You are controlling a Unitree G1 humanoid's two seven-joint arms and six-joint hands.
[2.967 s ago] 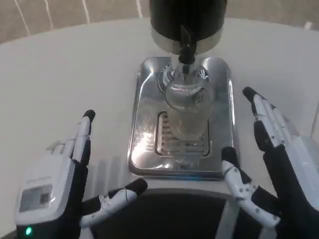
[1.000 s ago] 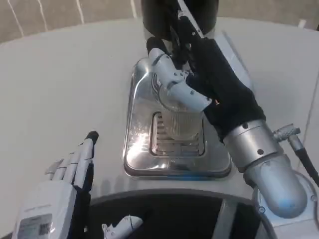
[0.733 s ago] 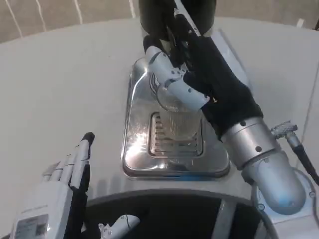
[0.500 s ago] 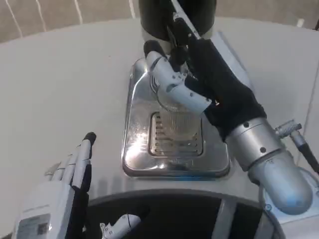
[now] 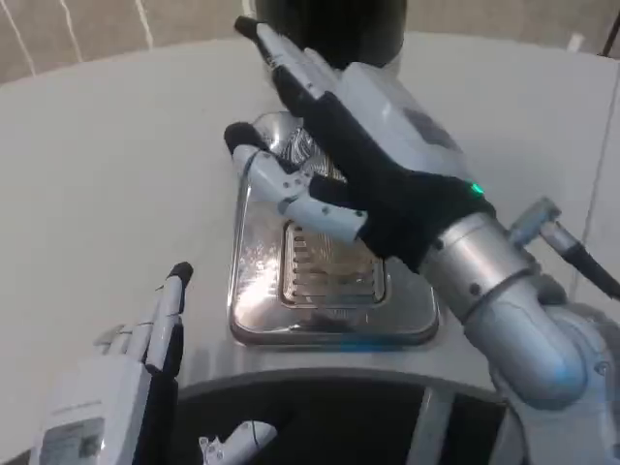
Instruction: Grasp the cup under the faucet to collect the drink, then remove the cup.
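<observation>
The right hand (image 5: 373,160) stretches flat, fingers apart, over the steel drip tray (image 5: 254,300), hiding the cup from me, while the left hand (image 5: 121,387) waits spread above open table (image 5: 107,174).

A white round surface (image 5: 116,165) fills most of the frame, its curved far edge running across the top. Beyond it, in the upper left corner, lies a tan floor (image 5: 87,29) crossed by thin pale lines. At the bottom centre a dark curved band (image 5: 320,417) with a pale rim follows the near edge.
</observation>
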